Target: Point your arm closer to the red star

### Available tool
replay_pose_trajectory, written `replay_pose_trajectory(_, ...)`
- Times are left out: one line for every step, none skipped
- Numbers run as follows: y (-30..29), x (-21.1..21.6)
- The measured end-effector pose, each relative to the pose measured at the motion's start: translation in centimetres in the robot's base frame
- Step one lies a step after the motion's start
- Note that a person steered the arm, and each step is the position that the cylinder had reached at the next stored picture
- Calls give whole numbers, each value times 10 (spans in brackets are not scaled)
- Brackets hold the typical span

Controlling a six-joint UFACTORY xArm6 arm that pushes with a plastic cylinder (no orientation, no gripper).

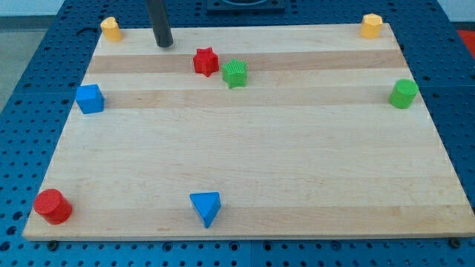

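Note:
The red star lies on the wooden board near the view's top, left of centre. A green star sits right beside it, to its lower right, touching or nearly so. My tip stands on the board near its top edge, a short way to the upper left of the red star, with a clear gap between them. The dark rod rises out of the view's top.
A yellow block sits at the board's top-left corner and another yellow block at the top right. A blue cube is at the left, a green cylinder at the right, a red cylinder bottom left, a blue triangle at the bottom.

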State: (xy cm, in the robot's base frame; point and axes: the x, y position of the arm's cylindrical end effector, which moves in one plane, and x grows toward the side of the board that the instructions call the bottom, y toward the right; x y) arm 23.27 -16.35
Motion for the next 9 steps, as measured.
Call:
replay_pose_trajectory(16,0)
replay_pose_trajectory(38,0)
replay_pose_trajectory(53,0)
replay_pose_trajectory(63,0)
replay_pose_trajectory(94,4)
replay_pose_trajectory(115,13)
replay_pose_trajectory(115,20)
replay_pose_trajectory(115,25)
replay_pose_trajectory(119,26)
